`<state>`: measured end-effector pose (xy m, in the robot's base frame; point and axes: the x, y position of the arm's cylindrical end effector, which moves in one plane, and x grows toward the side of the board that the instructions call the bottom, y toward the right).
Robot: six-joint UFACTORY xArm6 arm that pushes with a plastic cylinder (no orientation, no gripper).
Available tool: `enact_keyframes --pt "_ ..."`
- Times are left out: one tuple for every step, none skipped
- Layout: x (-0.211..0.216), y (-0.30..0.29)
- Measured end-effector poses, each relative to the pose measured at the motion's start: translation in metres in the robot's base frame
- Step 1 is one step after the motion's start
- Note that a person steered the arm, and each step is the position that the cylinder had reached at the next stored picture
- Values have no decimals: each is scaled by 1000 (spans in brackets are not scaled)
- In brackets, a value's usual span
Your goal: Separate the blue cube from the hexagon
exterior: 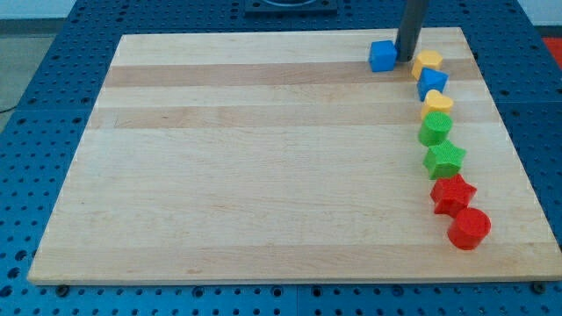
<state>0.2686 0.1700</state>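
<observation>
The blue cube (382, 55) lies near the board's top edge, right of centre. My tip (406, 59) stands right against its right side, between it and the yellow hexagon (428, 62). The cube and the hexagon are apart, with the rod in the gap. The hexagon heads a column of blocks down the view's right.
Below the hexagon the column runs: a second blue block (432, 82), a yellow heart (437, 103), a green cylinder-like block (435, 129), a green star (445, 160), a red star (453, 194), a red cylinder (469, 228). The wooden board (263, 175) rests on a blue pegboard table.
</observation>
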Motion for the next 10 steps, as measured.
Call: enact_keyframes --pt "11 -30" --pt "9 -61" --pt "1 -70" --pt "2 -59" --pt "-32 -30" --pt "-36 42" --pt "-31 132" --pt "25 134" --pt "66 123" --pt "86 95"
